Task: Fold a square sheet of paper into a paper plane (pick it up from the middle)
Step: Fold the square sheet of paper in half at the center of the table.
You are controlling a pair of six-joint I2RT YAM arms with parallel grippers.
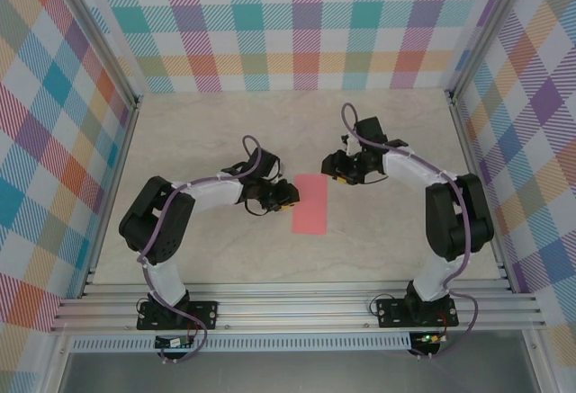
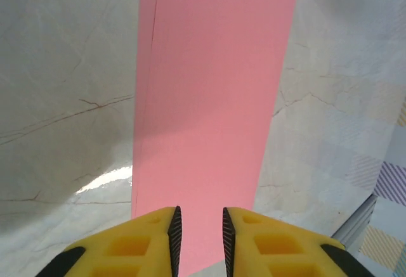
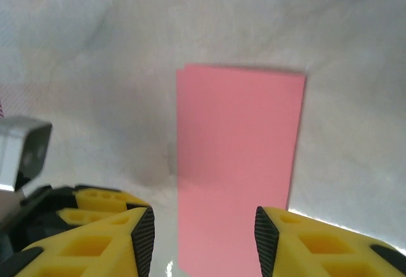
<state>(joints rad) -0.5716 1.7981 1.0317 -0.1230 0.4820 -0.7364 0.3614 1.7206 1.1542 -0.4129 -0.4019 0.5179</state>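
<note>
Pink square sheet of paper (image 1: pixel 310 204), folded rectangular, flat on table (image 1: pixel 207 132); left gripper (image 2: pixel 198 221) barely parted, right gripper (image 3: pixel 204 225) wide, both empty.

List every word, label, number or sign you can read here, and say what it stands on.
None can be read.
The sheet of paper is plain pink.
Any marking on the small board at the bottom of the top view is too small to tell.
</note>
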